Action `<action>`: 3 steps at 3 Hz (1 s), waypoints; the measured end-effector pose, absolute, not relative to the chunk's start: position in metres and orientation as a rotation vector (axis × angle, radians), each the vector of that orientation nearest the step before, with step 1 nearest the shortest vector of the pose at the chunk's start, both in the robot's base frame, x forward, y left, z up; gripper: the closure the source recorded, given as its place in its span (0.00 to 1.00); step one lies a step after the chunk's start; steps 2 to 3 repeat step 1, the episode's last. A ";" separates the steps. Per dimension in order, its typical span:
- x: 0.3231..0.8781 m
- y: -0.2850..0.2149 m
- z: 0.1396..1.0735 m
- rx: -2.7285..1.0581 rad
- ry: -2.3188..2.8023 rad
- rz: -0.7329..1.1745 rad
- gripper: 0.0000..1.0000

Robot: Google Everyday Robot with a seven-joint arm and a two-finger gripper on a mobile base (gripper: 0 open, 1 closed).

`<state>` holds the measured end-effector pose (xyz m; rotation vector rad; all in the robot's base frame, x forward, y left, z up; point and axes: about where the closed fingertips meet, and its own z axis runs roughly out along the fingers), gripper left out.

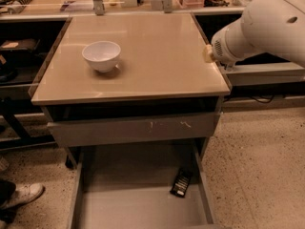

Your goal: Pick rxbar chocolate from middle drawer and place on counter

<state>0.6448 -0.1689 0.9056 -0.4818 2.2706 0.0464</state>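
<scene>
**Q:** Fingers: where, and what state?
**A:** My fingers are at the right edge of the tabletop. My white arm (267, 27) shows, at the far right, its rounded end hanging just past the right edge of the tabletop (157, 66). Released or clenched, I cannot tell.

**Q:** The bar?
**A:** The rxbar chocolate (181, 182) lies flat on the floor of the middle drawer (128, 202). The drawer stands open toward the near side, below the tabletop. The bar is on the drawer's right side, close to the right wall. It is slightly tilted, with its near end leaning left. Black wrapper, pale lettering.

**Q:** The bar relative to your fingers?
**A:** It is well below them. Against the arm, it is well apart. The bar is low and near, while the arm's end is up at tabletop level, farther back and to the right.

**Q:** What's on the tabletop?
**A:** A white bowl (101, 56), upright, on the left part and toward the far side.

**Q:** Anything else?
**A:** A grey drawer with a scratched front (133, 129) sits between the tabletop and the open drawer. There is a cluttered bench (47, 1) along the far side and a shoe (21, 196) at the near left.
</scene>
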 end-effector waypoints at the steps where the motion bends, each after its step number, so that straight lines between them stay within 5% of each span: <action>1: 0.604 -0.275 0.916 -0.190 2.371 -0.115 0.81; 3: 0.604 -0.275 0.916 -0.190 2.371 -0.115 0.81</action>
